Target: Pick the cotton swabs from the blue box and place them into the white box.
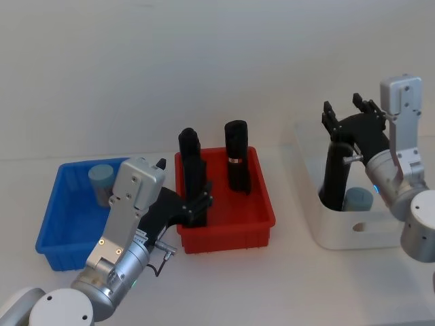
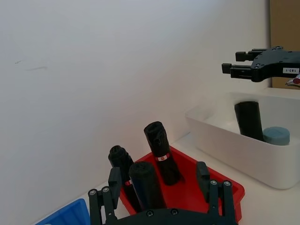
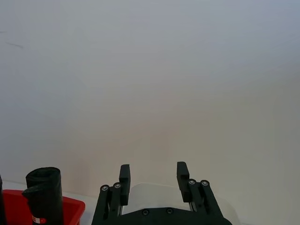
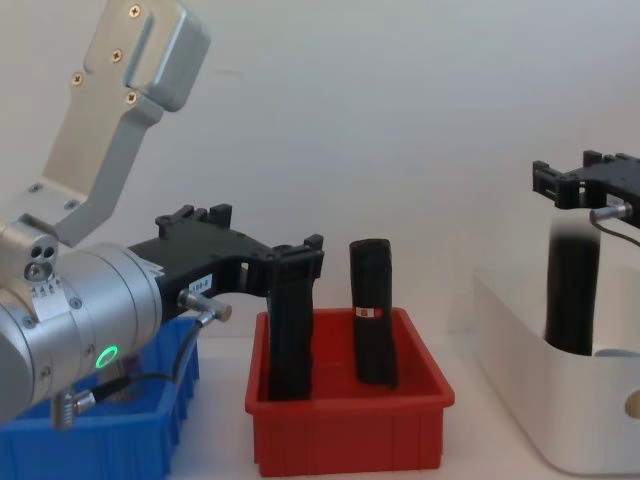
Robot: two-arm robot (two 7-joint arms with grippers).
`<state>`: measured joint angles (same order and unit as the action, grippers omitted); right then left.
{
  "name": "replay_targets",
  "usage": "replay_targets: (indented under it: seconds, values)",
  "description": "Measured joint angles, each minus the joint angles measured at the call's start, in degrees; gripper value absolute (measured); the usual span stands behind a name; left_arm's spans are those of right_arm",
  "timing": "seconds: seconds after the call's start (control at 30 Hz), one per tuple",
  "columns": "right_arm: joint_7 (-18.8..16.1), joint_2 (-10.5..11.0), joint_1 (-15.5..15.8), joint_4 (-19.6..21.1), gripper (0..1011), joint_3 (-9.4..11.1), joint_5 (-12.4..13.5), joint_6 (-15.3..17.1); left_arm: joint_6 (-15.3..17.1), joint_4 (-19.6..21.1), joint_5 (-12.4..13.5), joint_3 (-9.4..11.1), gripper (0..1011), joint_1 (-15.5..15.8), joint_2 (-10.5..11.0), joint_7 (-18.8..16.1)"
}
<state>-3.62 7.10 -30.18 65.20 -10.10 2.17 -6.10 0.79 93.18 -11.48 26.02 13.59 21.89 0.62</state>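
Taking the red bin as the landmark: the left gripper hovers at its near-left corner, fingers spread with nothing between them, right beside the nearer of the black rolls standing in that bin. The left wrist view shows three rolls standing there, as does the head view, and it looks across to the far tub. To the left of the red bin sits the blue box; the head view shows one jar of cotton swabs standing upright in its back right part, behind the left arm and apart from its fingers. The chest view shows that box only in part, with the jar partly hidden behind the arm. To the right of the red bin stands the white box, holding an upright black roll and a second jar. The right gripper hangs above that box, open and empty, clear of the jar below.
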Motion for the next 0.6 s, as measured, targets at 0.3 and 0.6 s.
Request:
replay_targets:
  seconds: [0.3, 0.6]
  values:
    - [0.17, 0.04, -0.08, -0.37, 845, 0.26, 0.12, -0.1, 0.0, 0.0, 0.0, 0.0, 1004, 0.0, 0.0, 0.0]
    - [0.14, 0.08, -0.09, -0.42, 1001, 0.46, 0.39, -0.57, 0.0, 0.0, 0.0, 0.0, 1004, 0.0, 0.0, 0.0]
